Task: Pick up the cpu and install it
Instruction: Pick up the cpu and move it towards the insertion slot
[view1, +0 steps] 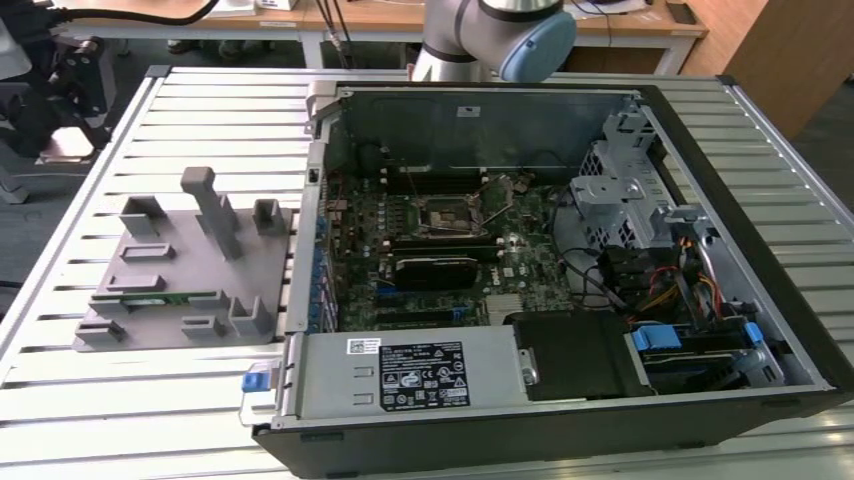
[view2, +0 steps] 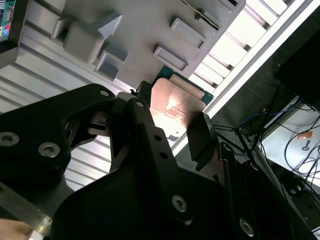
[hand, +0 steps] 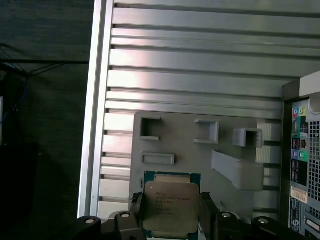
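Note:
The cpu (hand: 172, 200) is a flat square chip with a shiny metal top on a green-edged board. It sits between the black fingers (hand: 136, 210) of my gripper (hand: 172, 214), which is shut on it by two opposite edges. In the second wrist view the cpu (view2: 172, 102) glints pinkish between the same fingers (view2: 200, 135) of the gripper (view2: 172, 120). It hangs well above the grey parts tray (hand: 185, 145). In the exterior view the motherboard's open socket (view1: 445, 213) lies inside the computer case (view1: 534, 440).
The arm (view1: 494, 35) rises at the back of the exterior view. The grey tray (view1: 160, 300) holds a green memory stick (view1: 154, 297) and upright posts (view1: 214, 210). A black heatsink block (view1: 434, 270), cables and a drive cage (view1: 627, 190) crowd the case. The slatted metal table (view1: 200, 110) surrounds everything.

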